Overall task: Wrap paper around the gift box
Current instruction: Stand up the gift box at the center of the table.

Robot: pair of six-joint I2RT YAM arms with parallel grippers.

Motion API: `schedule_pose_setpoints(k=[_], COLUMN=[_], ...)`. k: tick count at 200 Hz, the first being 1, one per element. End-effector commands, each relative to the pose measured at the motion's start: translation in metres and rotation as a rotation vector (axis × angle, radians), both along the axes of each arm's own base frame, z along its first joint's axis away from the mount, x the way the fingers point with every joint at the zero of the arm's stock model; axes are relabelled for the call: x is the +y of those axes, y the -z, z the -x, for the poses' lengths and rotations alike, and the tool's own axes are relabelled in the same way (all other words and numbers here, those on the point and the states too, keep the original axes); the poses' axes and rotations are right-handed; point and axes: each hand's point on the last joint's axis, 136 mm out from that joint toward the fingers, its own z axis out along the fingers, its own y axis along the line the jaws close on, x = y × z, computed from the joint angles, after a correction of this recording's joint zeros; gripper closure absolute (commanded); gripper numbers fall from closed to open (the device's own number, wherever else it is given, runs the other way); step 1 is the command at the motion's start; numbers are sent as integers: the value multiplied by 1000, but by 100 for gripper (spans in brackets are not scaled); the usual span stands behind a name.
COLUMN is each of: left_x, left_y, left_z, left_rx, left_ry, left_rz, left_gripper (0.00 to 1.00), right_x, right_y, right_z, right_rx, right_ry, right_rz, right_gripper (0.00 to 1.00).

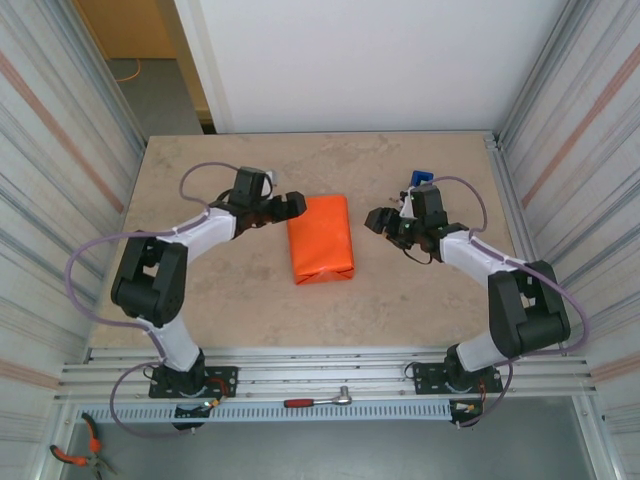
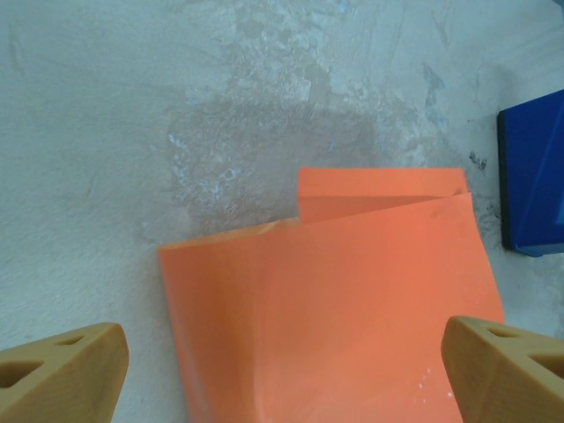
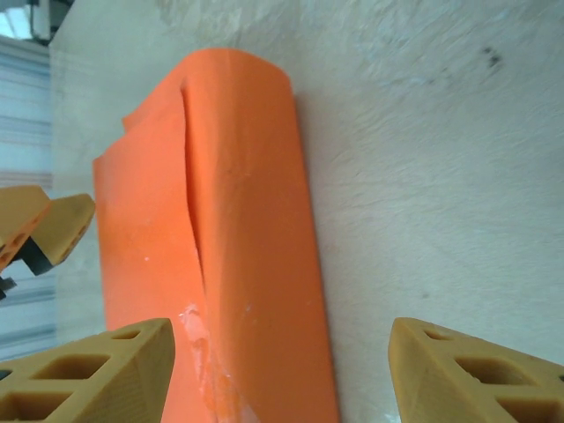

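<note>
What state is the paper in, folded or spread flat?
Folded: the paper forms a compact parcel with overlapping flaps on top.

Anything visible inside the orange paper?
Only the paper shows, folded into a flat parcel on the table, one overlapping seam on top. Whatever it wraps is fully covered, so the box itself can't be seen.

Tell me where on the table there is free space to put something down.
Bare tabletop lies along the far edge, behind the gift box, and along the near edge, between box and rail. The middle is crowded: the left gripper and right gripper flank the box, with the blue tape dispenser behind the right one.
</note>
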Motion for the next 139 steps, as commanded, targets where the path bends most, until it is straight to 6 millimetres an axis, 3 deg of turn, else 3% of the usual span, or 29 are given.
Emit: schedule_pose_setpoints(k=[1,28,46,53,106,139], left_x=[-11,-16,-20,-21,-32,-36], left_y=[8,15,20,22,30,30], left_z=[-1,-8,-11,-12,-13,-13], left_rx=[62,87,103,109,131,138], left_ry=[13,17,29,33,70,79], left_rz=[27,30,23,21,31,31], left_gripper=[7,5,8,10,28,28], right_x=[-10,-6,-10,-12,-9,-2], right_y=[-6,-8,-6,-5,8,9], right_z=[0,3,5,6,13,18], right_rx=[-30,-22,4,5,54,40], right_ry=[5,-25,-4,3,-12,-43], right_rz=[90,55,64,68,37,-14], right_gripper=[36,36,14,0,2,2])
